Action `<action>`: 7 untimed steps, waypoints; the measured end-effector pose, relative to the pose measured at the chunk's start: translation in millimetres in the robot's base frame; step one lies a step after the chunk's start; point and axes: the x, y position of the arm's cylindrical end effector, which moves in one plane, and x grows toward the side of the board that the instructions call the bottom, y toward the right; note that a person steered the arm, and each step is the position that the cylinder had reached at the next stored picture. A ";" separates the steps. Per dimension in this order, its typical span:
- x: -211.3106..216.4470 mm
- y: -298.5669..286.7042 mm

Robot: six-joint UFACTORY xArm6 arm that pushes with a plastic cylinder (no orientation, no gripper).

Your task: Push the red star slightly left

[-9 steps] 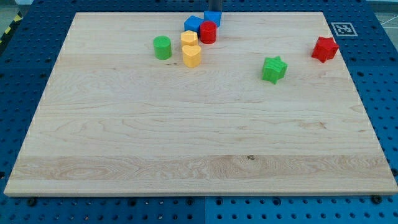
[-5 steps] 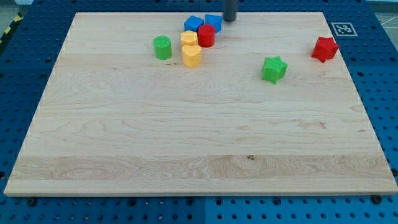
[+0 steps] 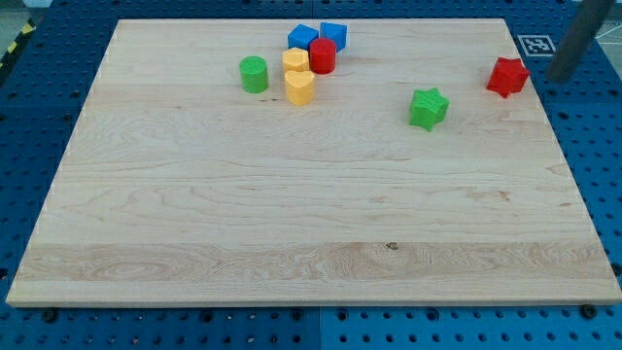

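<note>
Your tip sits at 3 o'clock of red star, apart. No jaws, only rod. Off-centre contact risks spinning star; overpush sends it toward green star.

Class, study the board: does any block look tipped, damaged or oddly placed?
Nothing stands out. Every block sits flat on the wooden board. The red star rests near the view's right edge, with my tip just to its right, apart from it.
</note>
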 end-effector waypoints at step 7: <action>-15.5 -139.4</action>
